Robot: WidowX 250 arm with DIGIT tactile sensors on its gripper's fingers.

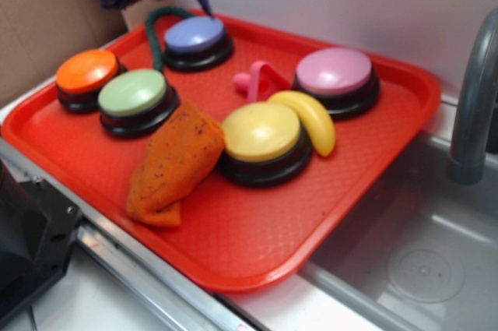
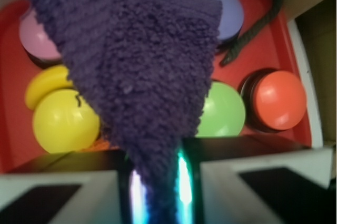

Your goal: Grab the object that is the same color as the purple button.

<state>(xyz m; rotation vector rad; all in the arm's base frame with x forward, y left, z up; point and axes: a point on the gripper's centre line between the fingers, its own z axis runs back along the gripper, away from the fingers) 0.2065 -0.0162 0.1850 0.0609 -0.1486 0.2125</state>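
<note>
Wrist view shows the gripper [image 2: 158,192] clamped on the purple cloth [image 2: 137,60]; hanging limp, it could slip free onto the tray [image 2: 263,50].

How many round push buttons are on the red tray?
5: orange button far left, green button beside it, purple button at back, pink button right, yellow button in the middle.

Your clearest passage is the bare near corner of the red tray [image 1: 257,245]. Farther in, the yellow button [image 1: 261,140], orange cloth [image 1: 175,161], green button [image 1: 134,97] and banana [image 1: 311,117] crowd the centre. The faucet [image 1: 475,97] blocks the right side.
</note>
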